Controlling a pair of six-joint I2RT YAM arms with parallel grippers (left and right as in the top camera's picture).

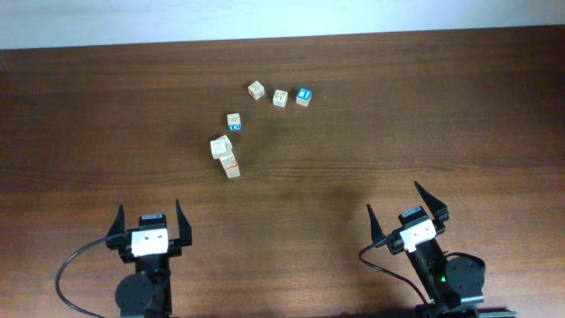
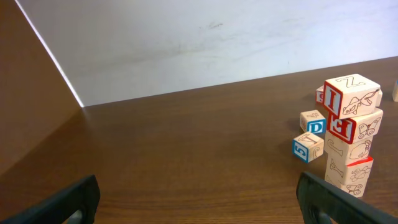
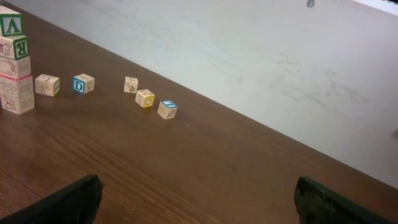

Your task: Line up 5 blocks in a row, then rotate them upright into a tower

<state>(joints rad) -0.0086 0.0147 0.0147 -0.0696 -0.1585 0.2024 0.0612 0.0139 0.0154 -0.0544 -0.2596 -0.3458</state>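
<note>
From above, the dark wooden table [image 1: 441, 106] carries all the blocks in its middle part, well apart from both arms. A stack of blocks [image 1: 229, 164] shows a pale top face with red on its side, and a single pale block [image 1: 220, 144] sits just beside it on the far side. A little further stands a tan cube [image 1: 234, 121] with a blue side. Beyond that, three cubes lie in a short row: two loose pale blocks [image 1: 256, 89] [image 1: 280, 97] and a blue-topped cube [image 1: 304, 95]. The left gripper [image 1: 150, 223] and the right gripper [image 1: 404, 212] wait at the near edge. Each has its fingers spread wide and nothing between them. In the left wrist view, the stack of blocks [image 2: 348, 134] stands at the right and is five cubes high. The upper cubes, with a Z on top and red letters on the sides, are turned a bit against the lower ones. The single pale block [image 2: 308, 147], here with a blue 5, sits close to the foot of the stack, and the tan cube [image 2: 313, 123] shows a blue D behind it. The two dark fingers [image 2: 68, 202] stay at the bottom corners, far from each other. In the right wrist view, the stack of blocks [image 3: 13, 59] is at the left edge and shows green letters. The other five cubes run in a loose line to its right, and the blue-topped cube [image 3: 166, 109] comes last. The fingers [image 3: 74, 199] are also wide apart and touch nothing.
</note>
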